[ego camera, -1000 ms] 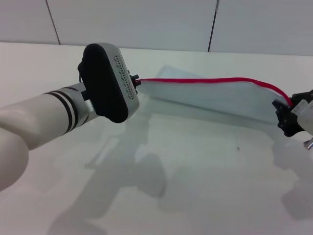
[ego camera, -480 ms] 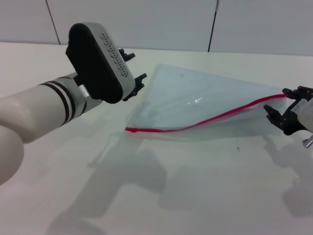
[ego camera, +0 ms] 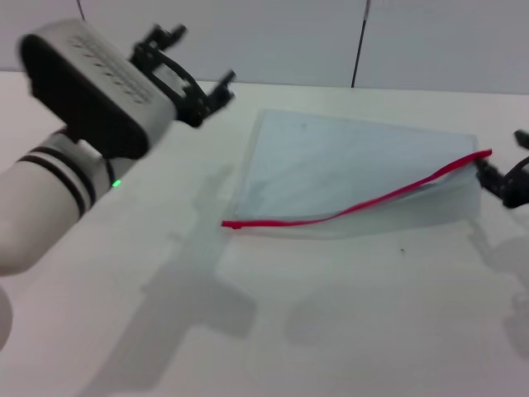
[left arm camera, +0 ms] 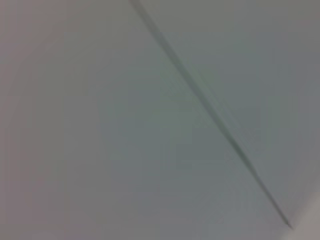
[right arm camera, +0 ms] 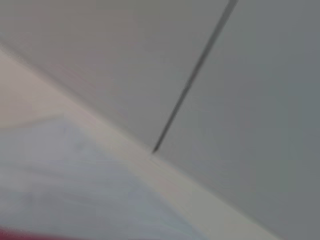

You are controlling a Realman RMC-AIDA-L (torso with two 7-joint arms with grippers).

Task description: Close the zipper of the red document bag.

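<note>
The document bag (ego camera: 331, 169) lies on the white table with the right end of its zipper edge still raised, pale blue and translucent. Its zipper (ego camera: 364, 204) runs as a red strip along the near long edge, from the left end to the right corner. My left gripper (ego camera: 192, 59) is raised above the table, up and left of the bag, open and empty. At the right edge of the head view my right gripper (ego camera: 506, 157) stands open at the zipper's right end. In the right wrist view a corner of the bag (right arm camera: 60, 170) shows, with a sliver of red at the frame's edge.
The white table (ego camera: 331, 314) stretches around the bag, bounded at the back by a grey panelled wall (ego camera: 248, 33). The left wrist view shows only a wall seam (left arm camera: 210, 115).
The left gripper let go of the zipper's left end and rose up and to the left. The bag's left end dropped to the table. The right gripper released the other end and drew back to the right.
</note>
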